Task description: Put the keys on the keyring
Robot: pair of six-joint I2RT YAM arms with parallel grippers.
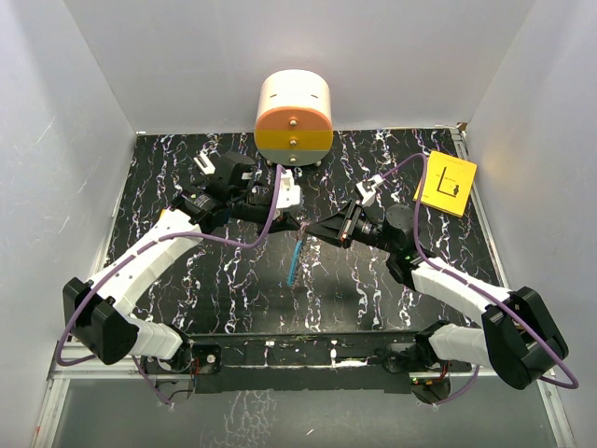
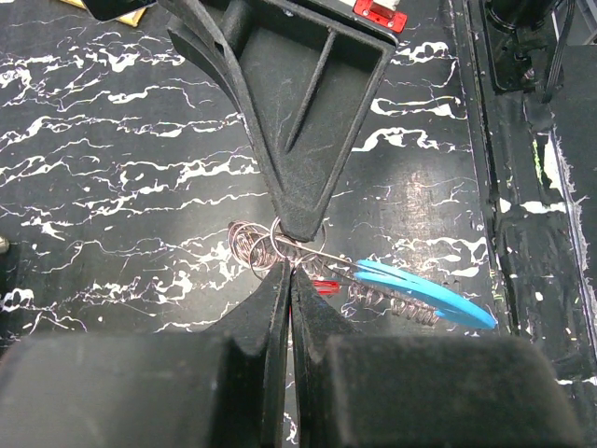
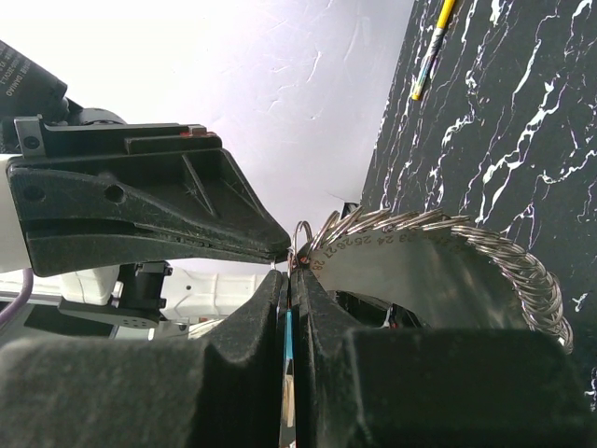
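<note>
— While both arms reach in from the near edge, where do their tools meet?

— Over the middle of the tabletop [image 1: 187, 299]. Each forearm angles inward from its own side, so the left gripper [image 2: 290, 273] and right gripper [image 3: 291, 280] come tip to tip.

— And what are the tools doing?

— Both are clenched. The left fingers are pressed together at the wire coils of the keyring [image 2: 420, 291]. The right fingers pinch its wire loop, and the blue band shows as a thin blue line in the slit between them.

— So where is the keyring?

— Between the two tips, gripped from both sides. From above, only the blue band is clear, trailing from the tips toward the near edge.

— What does the left wrist view add?

— The red key [image 2: 326, 287], tiny, just beside the left fingertips and touching the loop where the blue band starts. A ribbed coil lies under the band. The top view is too coarse to show either.

— And the right wrist view?

— A fan of bright wire turns curving away to the right. It also shows a thin yellow stick. A yellow card [image 1: 448, 184] sits near the far right corner. An orange-and-cream drum [image 1: 294, 117] stands at the middle of the far edge.
</note>
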